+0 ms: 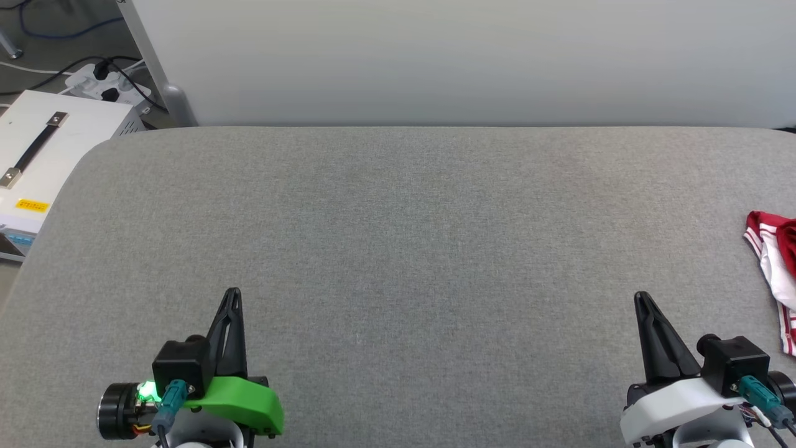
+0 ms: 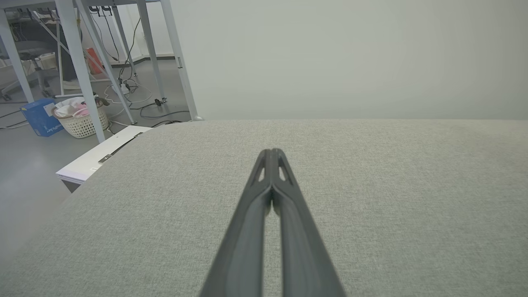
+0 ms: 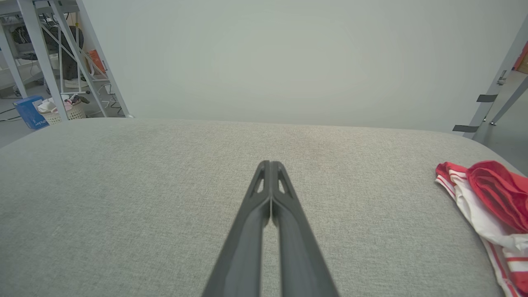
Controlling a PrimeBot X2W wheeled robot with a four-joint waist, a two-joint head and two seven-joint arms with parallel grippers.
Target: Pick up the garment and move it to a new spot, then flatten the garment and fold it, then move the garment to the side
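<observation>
We see the left gripper (image 1: 231, 292) and right gripper (image 1: 640, 296) with jaws pressed tip to tip, empty, over the grey surface (image 1: 398, 218). Well right of the right jaws lies the garment (image 1: 771, 255), crumpled and cut off at the frame edge, its print hidden.

The head camera looks steeply down from above the near edge of the grey table (image 1: 398, 236). Both wrist cameras sit low and close over it, facing the far white wall (image 2: 350, 57). Head and right wrist views share the garment (image 1: 774, 261) at right.
</observation>
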